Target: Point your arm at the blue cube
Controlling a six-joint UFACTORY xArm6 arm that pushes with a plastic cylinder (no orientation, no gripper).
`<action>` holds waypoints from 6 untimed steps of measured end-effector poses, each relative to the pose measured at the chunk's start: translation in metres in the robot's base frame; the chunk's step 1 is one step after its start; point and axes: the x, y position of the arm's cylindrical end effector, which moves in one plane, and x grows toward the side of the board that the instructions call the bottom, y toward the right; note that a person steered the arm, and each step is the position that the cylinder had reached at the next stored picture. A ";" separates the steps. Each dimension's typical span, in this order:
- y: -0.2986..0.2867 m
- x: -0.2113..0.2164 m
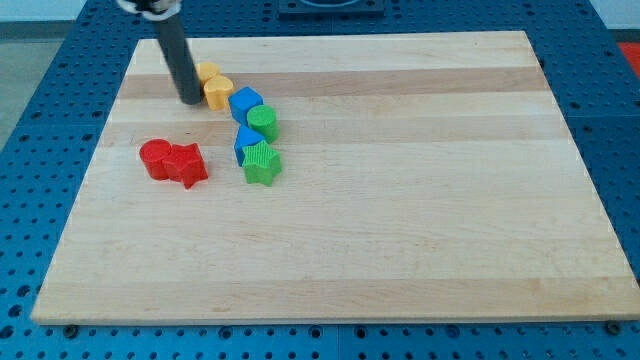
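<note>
The blue cube (244, 103) sits near the top left of the wooden board (400, 200). My tip (190, 100) rests on the board to the cube's left, apart from it, with a yellow block (218, 92) between them. A green cylinder (263, 123) touches the cube's lower right side.
A second yellow block (206, 73) lies just above the first, next to the rod. A blue triangular block (246, 141) and a green star (262, 162) sit below the green cylinder. A red cylinder (156, 158) and a red star (186, 164) lie at the left.
</note>
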 end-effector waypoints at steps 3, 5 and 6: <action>-0.021 -0.014; -0.017 -0.026; -0.016 -0.026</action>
